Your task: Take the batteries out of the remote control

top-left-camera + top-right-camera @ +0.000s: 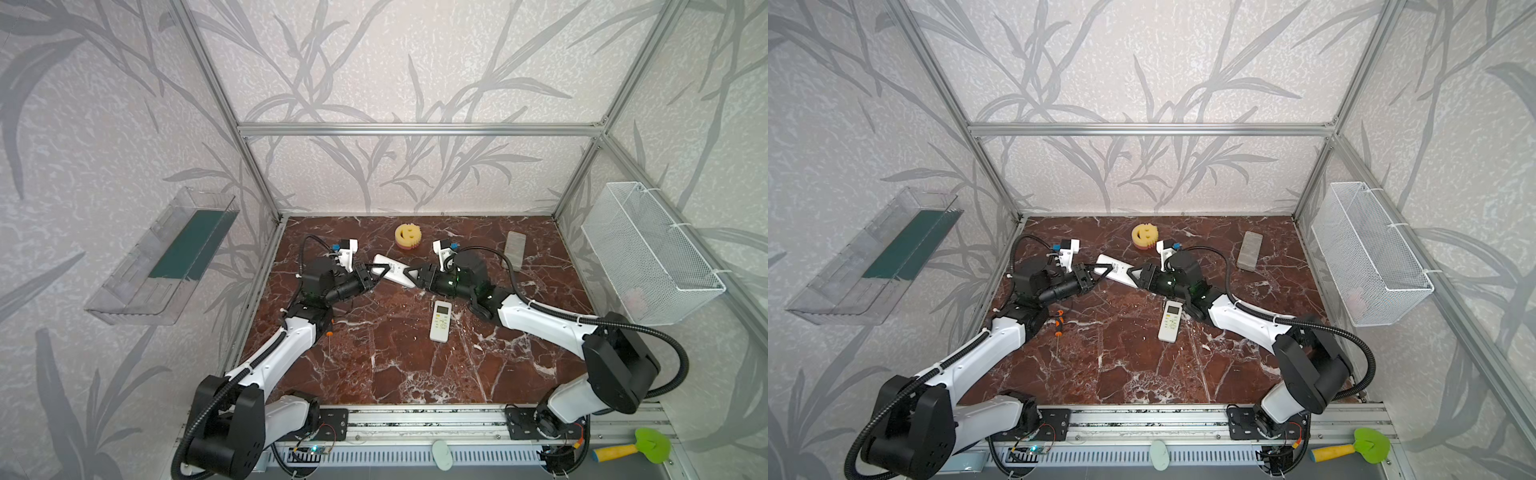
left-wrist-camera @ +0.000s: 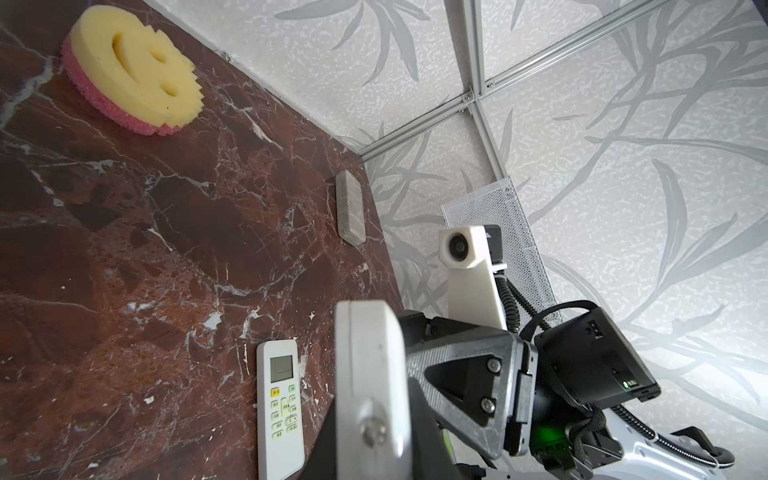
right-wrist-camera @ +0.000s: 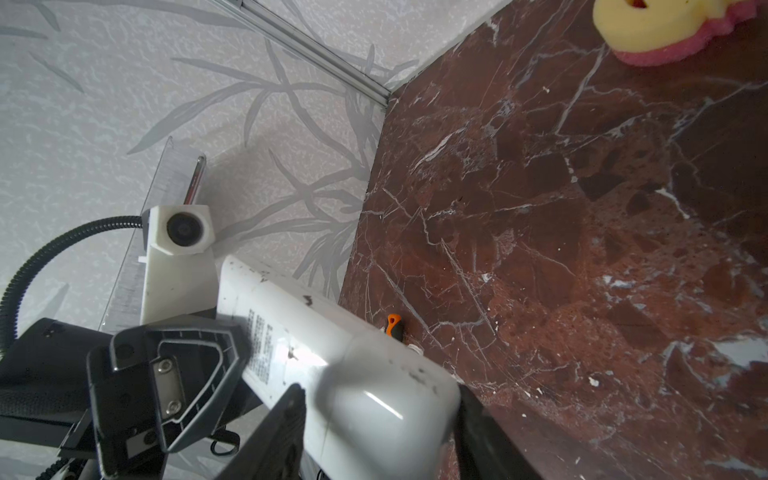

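A white remote control [image 1: 392, 270] [image 1: 1115, 268] hangs above the marble table, held between my two grippers. My left gripper [image 1: 376, 272] [image 2: 374, 432] is shut across the thin edge of one end of the remote control [image 2: 370, 374]. My right gripper [image 1: 411, 276] [image 3: 374, 436] has its jaws against both sides of the other end [image 3: 332, 353], which shows its labelled back. The batteries are hidden; no green cylinder shows in any view. A second white remote [image 1: 440, 321] [image 2: 279, 403] lies buttons up on the table, in front of the right gripper.
An orange-handled screwdriver [image 1: 1059, 322] [image 3: 394, 326] lies beside the left forearm. A yellow smiley sponge [image 1: 407, 236] sits at the back, a grey block [image 1: 515, 249] at the back right. A white mesh basket [image 1: 648, 253] hangs on the right wall, a clear tray [image 1: 162, 253] on the left.
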